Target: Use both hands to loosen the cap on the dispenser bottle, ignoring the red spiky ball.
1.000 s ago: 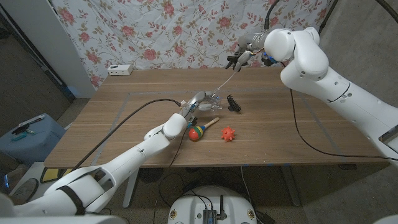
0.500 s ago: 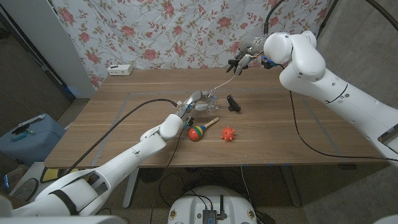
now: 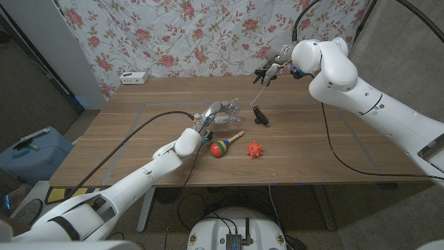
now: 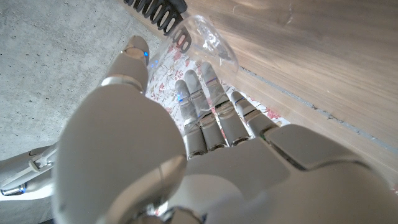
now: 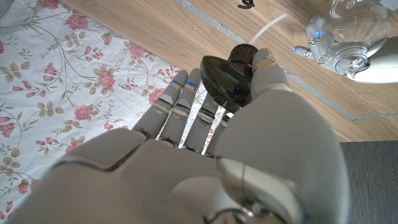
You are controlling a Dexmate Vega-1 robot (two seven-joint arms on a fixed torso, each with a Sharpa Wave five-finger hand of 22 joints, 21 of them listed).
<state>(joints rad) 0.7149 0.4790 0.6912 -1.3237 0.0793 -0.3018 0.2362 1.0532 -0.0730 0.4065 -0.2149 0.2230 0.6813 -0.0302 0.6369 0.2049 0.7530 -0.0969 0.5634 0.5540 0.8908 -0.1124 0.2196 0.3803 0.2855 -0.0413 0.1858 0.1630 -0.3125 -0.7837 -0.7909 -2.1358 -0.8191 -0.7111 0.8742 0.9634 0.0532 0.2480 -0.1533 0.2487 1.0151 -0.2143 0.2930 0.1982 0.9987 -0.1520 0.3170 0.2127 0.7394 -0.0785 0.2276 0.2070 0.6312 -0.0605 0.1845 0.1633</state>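
1. Cap (image 5: 229,76) and bottle are already apart, as we read it: the right hand (image 3: 272,67) is raised above the table's far edge with the dark pump cap pinched between thumb and fingers, its pale dip tube (image 5: 272,23) hanging free. We judge the loosening done and the cap lifted clear.
2. We see the clear dispenser bottle (image 3: 231,111) held up above the middle of the wooden table (image 3: 125,132), with the left hand (image 3: 211,116) wrapped around it. That hold looks meant to brace the body against turning while the other hand worked the cap.
3. In the left wrist view the fingers (image 4: 211,112) curl over the transparent plastic (image 4: 205,37), so we take this hand as closed on the bottle.
4. The red spiky ball (image 3: 254,148) sits untouched toward the near side, well apart from both hands, as the task wants. A coloured maraca-like toy (image 3: 222,146) lies just beside the left wrist, and a black ribbed piece (image 3: 261,115) lies just beyond the bottle.
5. We can read no brand, label or writing on the bottle or cap; the white box (image 3: 134,78) at the far edge is too small to tell.
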